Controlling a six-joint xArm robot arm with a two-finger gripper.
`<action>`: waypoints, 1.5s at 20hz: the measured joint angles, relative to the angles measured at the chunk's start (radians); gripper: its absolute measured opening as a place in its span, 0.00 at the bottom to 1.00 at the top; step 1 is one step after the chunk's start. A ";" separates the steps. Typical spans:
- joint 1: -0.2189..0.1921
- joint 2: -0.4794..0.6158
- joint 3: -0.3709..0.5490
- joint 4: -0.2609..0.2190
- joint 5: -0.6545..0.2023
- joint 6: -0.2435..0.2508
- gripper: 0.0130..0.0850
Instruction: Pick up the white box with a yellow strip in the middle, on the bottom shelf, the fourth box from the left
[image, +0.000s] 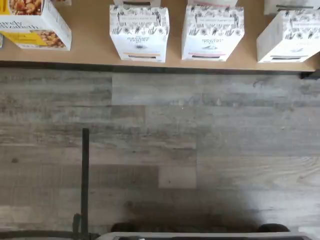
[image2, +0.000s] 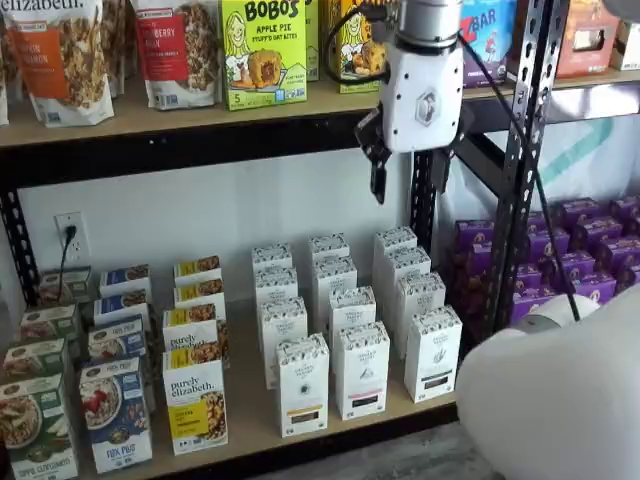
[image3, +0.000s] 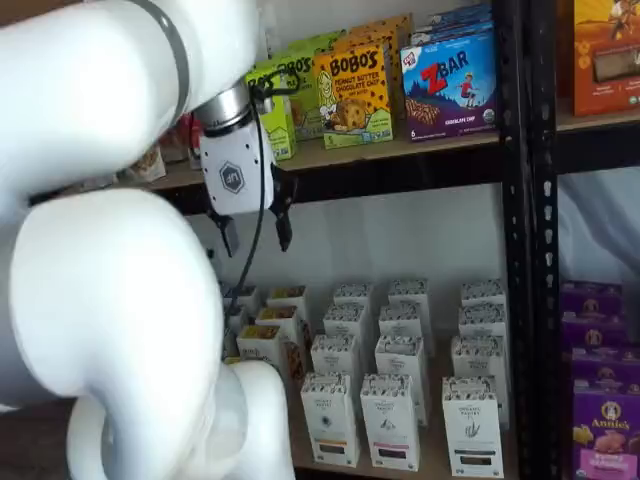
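The white box (image: 139, 32) with a tan strip low on its front stands at the front edge of the bottom shelf (image: 90, 52). In both shelf views it is the leftmost of the front-row white cartons (image2: 302, 385) (image3: 330, 420). The like carton (image: 212, 32) beside it has a pink strip. The shelf board (image2: 250, 432) is light tan with a black front rail. My gripper (image2: 410, 170) (image3: 256, 232) hangs high above the white cartons, level with the upper shelf's rail. Its two black fingers show a plain gap and hold nothing.
A "purely elizabeth" box (image2: 195, 410) (image: 35, 25) stands left of the white box. More white cartons stand in rows behind. Purple boxes (image2: 590, 250) fill the bay to the right, past a black upright (image2: 520, 170). Snack boxes (image2: 262, 52) line the upper shelf. My white arm (image3: 110, 300) fills the foreground.
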 joint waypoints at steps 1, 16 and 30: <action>0.008 0.006 0.010 -0.001 -0.014 0.008 1.00; 0.070 0.137 0.144 0.022 -0.247 0.070 1.00; 0.124 0.303 0.199 -0.022 -0.499 0.148 1.00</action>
